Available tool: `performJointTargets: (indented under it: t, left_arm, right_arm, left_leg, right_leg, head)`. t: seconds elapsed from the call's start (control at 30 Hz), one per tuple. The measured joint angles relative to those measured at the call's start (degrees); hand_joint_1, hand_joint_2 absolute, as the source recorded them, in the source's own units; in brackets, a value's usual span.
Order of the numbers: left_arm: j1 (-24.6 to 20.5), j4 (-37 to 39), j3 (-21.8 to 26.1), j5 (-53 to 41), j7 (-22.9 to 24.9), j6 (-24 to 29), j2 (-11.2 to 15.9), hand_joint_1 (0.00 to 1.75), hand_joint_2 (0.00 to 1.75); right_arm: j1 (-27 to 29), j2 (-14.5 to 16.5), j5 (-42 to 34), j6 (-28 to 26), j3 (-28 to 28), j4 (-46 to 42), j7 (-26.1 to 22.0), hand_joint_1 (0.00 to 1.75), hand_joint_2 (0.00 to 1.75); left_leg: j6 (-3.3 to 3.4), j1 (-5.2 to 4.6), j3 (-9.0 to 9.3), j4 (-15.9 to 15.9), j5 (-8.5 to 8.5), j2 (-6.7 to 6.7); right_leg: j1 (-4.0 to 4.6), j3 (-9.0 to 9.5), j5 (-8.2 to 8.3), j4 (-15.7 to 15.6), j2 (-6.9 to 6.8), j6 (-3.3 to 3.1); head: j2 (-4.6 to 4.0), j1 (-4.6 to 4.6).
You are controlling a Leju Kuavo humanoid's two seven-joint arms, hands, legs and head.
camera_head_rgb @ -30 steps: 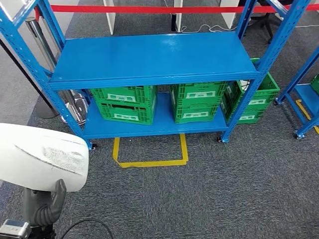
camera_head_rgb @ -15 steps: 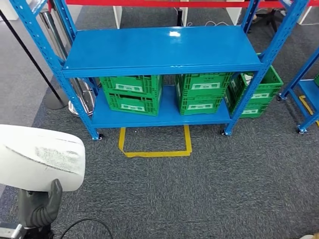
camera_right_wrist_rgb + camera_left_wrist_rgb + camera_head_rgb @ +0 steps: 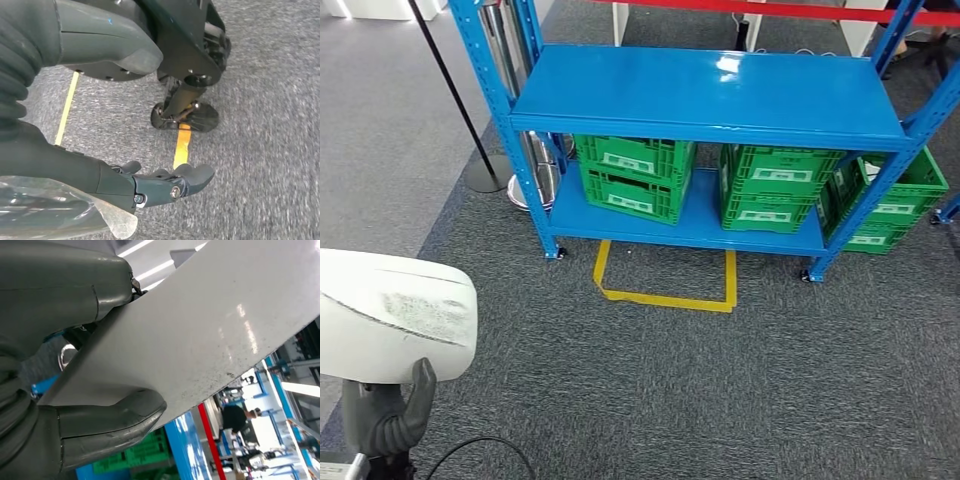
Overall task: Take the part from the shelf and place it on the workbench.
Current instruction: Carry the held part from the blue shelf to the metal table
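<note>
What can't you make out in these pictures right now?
- White part: head view cuts it off at the left edge; its full shape is unknown.
- Left hand: head view, mostly hidden under the part.
- Crate contents: head view, hidden by the blue shelf above.
- Crate labels: too small to read.
- Right hand: right wrist view, a blurred clear sheet beside it cannot be identified.
</note>
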Motion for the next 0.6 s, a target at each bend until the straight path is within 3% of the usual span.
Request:
performJointTargets:
  t: [0.03,0.1,0.17,0.23,0.27,0.3,0.37,0.4,0.47,0.5,0.57,0.6]
  left_arm:
    - [0.1,-0.2,-0.1,0.1,0.0,0.5,0.2,1.75,1.75]
    - [0.3,-0.7,-0.4,0.4,0.0,1.2,0.5,1.75,1.75]
    - [0.3,-1.0,-0.8,0.4,0.0,1.7,0.6,1.75,1.75]
    - [0.4,-1.0,-1.2,-0.7,0.0,3.1,0.9,1.75,1.75]
    - [0.6,-1.0,-1.6,-1.4,0.0,4.2,1.1,1.75,1.75]
    - [0.7,-1.0,-2.0,-2.1,0.0,5.4,1.4,1.75,1.75]
    - [0.8,-1.0,-3.2,-2.6,0.0,7.3,2.2,1.75,1.75]
    - [0.8,-1.0,-3.8,-2.6,0.0,8.0,2.6,1.75,1.75]
    - [0.7,-1.0,-5.0,-2.6,0.0,8.9,3.4,1.75,1.75]
    - [0.7,-1.0,-5.6,-2.7,0.0,9.1,3.8,1.75,1.75]
    - [0.8,-1.0,-6.6,-3.0,0.0,9.7,4.4,1.75,1.75]
    - [0.9,-1.0,-7.1,-3.4,0.0,10.2,4.7,1.75,1.75]
  right_arm:
    - [-0.1,0.0,0.0,0.0,0.2,0.0,0.2,0.00,1.75]
    - [-0.3,0.0,0.0,0.0,0.5,0.0,0.6,0.00,1.75]
    - [-0.4,0.0,0.0,-0.1,0.7,0.0,0.7,0.00,1.75]
    - [-0.2,0.0,0.1,-0.2,0.9,0.0,0.8,0.00,1.75]
    - [-0.2,0.0,0.1,-0.3,1.1,0.0,0.7,0.00,1.75]
    - [-0.1,0.0,0.2,-0.5,1.3,0.0,0.4,0.00,1.75]
    - [-0.1,0.0,0.5,-0.8,1.7,0.0,-0.3,0.00,1.75]
    - [-0.1,0.0,0.7,-1.0,1.8,0.0,-0.7,0.00,1.75]
    - [-0.2,-0.1,0.9,-1.0,2.1,0.0,-1.4,0.00,1.75]
    - [-0.2,-0.1,0.9,-0.9,2.3,0.0,-1.6,0.00,1.75]
    - [-0.2,0.0,1.1,-0.9,2.7,0.0,-1.6,0.00,1.75]
    - [-0.2,0.1,1.1,-0.8,2.9,0.0,-1.2,0.00,1.75]
  left_leg:
    - [0.50,0.03,-0.25,-0.2,0.04,-0.46]
    - [1.47,0.26,-0.49,-0.7,0.34,-1.31]
    - [2.32,0.39,-0.82,-1.0,0.86,-2.15]
    - [2.78,0.17,-1.35,-1.0,1.25,-3.23]
    - [2.89,0.03,-1.56,-0.9,1.42,-3.86]
    - [2.90,-0.07,-1.73,-0.8,1.56,-4.58]
    - [2.75,-0.15,-1.90,-0.5,1.75,-6.04]
    - [2.56,-0.24,-2.02,-0.4,1.84,-6.68]
    - [2.01,-0.24,-2.61,0.0,2.14,-7.89]
    - [1.60,-0.18,-3.00,0.1,2.41,-8.46]
    - [0.81,0.01,-3.63,0.3,2.80,-9.43]
    - [0.47,-0.02,-4.06,1.0,2.29,-8.96]
  right_leg:
    - [0.01,-0.01,0.03,0.0,-0.36,0.32]
    - [-0.10,-0.70,-1.18,1.1,1.11,0.88]
    - [-0.19,-3.17,-4.52,6.4,4.10,1.11]
    - [-0.17,-6.76,-7.83,14.4,5.36,1.02]
    - [-0.15,-7.82,-8.19,16.7,5.47,0.94]
    - [-0.14,-7.85,-7.42,16.8,5.54,0.81]
    - [-0.14,-4.73,-3.39,10.4,6.38,0.41]
    - [-0.18,-2.80,-1.81,6.4,7.67,0.20]
    - [-0.25,-0.38,-0.62,1.3,9.73,0.06]
    - [-0.21,-0.16,-0.81,0.9,10.00,0.04]
    - [-0.26,-0.13,-0.42,0.7,8.74,-0.33]
    - [-0.38,-0.19,-0.14,0.6,8.01,-0.65]
  head:
    - [0.00,0.01]
    - [0.00,0.08]
    - [0.00,0.25]
    - [0.00,0.30]
    - [0.00,0.28]
    - [0.00,0.27]
    - [0.00,0.29]
    - [0.00,0.28]
    - [0.00,0.25]
    - [0.00,0.23]
    - [0.00,0.23]
    - [0.00,0.07]
